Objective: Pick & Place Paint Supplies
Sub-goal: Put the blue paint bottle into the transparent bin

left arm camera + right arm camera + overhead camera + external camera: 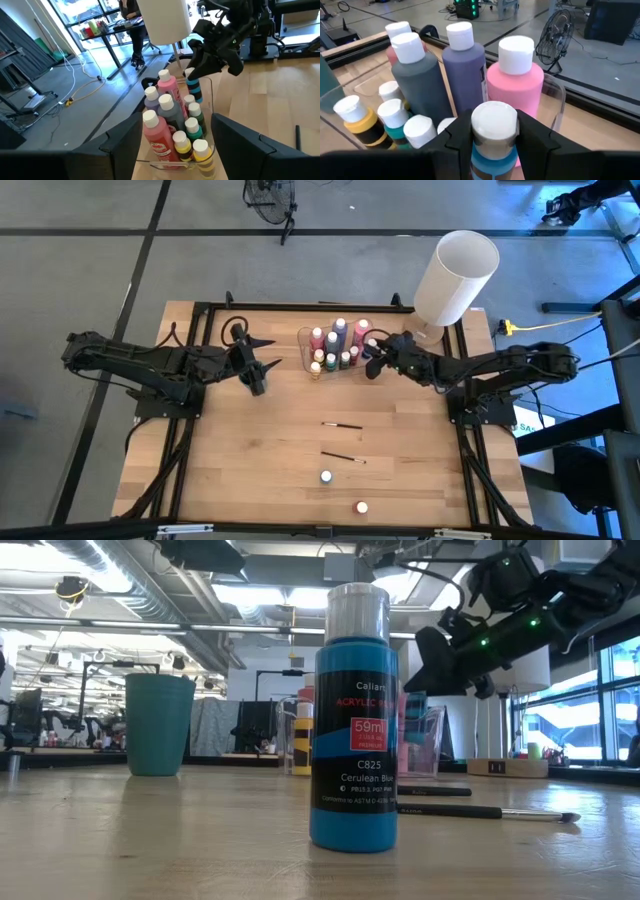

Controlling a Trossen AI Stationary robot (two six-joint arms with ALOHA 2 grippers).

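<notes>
Blue bottle (492,142), label hidden, clamped in right hand (492,131); left hand (175,145) apart.

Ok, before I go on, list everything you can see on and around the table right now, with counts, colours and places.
clear bin: one, transparent, back centre of the table, holding the grouped bottles
tall bottles: four showing, grey, purple, pink and a pinkish red, white caps, in the bin
small bottles: several, yellow and green among them, white caps, in the bin's near side
blue bottle: one, white cap, over the bin in the right gripper
loose bottles: two, white caps, front of the table; the farther one reads Cerulean Blue
paintbrushes: two, dark handles, mid table
white cylinder: one, back right corner
teal cup: one, on the table under the left gripper
left gripper: open, left of the bin
right gripper: shut on the blue bottle's cap
</notes>
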